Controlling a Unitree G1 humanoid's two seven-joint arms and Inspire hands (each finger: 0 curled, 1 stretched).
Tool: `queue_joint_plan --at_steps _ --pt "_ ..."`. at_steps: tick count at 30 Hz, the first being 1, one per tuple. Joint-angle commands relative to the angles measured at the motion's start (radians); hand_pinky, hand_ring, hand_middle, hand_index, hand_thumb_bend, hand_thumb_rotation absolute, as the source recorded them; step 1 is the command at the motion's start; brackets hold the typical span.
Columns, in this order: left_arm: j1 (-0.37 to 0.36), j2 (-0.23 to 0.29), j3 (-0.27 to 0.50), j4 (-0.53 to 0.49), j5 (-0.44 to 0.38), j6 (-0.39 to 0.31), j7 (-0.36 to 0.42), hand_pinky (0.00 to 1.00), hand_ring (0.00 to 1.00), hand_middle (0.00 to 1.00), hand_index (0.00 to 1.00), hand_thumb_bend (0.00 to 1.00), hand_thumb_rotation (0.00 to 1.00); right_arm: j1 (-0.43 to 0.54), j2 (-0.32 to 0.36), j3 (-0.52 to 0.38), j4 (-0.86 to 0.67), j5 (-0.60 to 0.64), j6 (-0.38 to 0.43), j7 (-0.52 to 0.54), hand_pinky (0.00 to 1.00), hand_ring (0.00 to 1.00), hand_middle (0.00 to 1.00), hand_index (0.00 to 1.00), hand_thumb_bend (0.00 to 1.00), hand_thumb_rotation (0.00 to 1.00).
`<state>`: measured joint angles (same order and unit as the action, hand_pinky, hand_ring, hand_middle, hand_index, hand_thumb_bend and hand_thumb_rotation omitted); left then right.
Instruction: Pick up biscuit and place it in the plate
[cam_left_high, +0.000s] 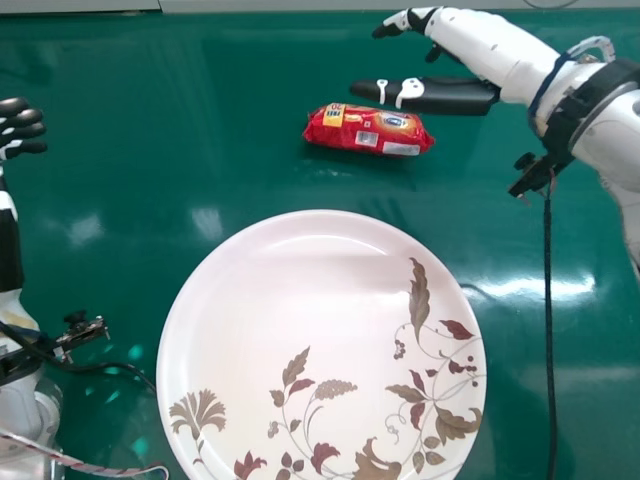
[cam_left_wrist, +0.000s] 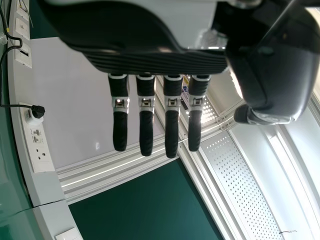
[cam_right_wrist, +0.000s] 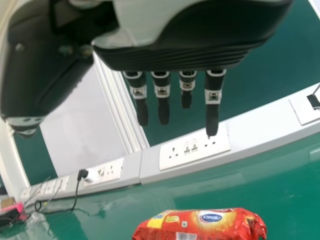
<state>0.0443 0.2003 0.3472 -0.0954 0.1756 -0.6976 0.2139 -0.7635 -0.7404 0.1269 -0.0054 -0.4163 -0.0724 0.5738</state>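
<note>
The right hand (cam_left_high: 455, 97) has its fingers (cam_right_wrist: 212, 117) straight and apart, holding nothing, probably to leave room for the grasp. Just beside them, slightly nearer the robot, the biscuit packet (cam_left_high: 368, 131) lies on its long side, a plump roll in crinkly, shiny red wrap that may slip if pinched lightly. Farther from those fingers, nearer the robot, the smooth, round plate (cam_left_high: 300, 270) sits ready for a short carry, on the glossy green table (cam_left_high: 110, 190). Well apart, the left hand (cam_left_high: 18, 128) idles, fingers straight
</note>
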Motion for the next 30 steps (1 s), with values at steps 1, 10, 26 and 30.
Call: queue_joint_plan --at_steps 1,10,26,30 --pt "0.01 0.003 0.009 0.025 0.007 -0.018 0.005 0.55 0.64 0.66 0.69 0.44 0.7 -0.025 -0.013 0.016 0.031 -0.004 -0.024 0.021 0.74 0.9 0.95 0.92 1.0 0.6" --pt "0.017 0.001 0.01 0.013 -0.001 -0.004 0.004 0.57 0.64 0.66 0.7 0.4 0.69 -0.079 -0.029 0.059 0.154 -0.029 -0.112 0.072 0.74 0.9 0.96 0.93 1.0 0.6" --pt "0.041 -0.013 0.018 -0.023 0.008 0.015 0.014 0.58 0.64 0.67 0.7 0.41 0.68 -0.138 -0.051 0.114 0.232 -0.114 -0.191 0.141 0.9 0.97 1.0 0.97 1.0 0.72" --pt "0.042 -0.014 0.016 -0.023 0.007 0.013 0.012 0.58 0.64 0.67 0.7 0.43 0.69 -0.155 -0.054 0.132 0.261 -0.146 -0.22 0.134 0.9 0.97 1.0 0.97 1.0 0.74"
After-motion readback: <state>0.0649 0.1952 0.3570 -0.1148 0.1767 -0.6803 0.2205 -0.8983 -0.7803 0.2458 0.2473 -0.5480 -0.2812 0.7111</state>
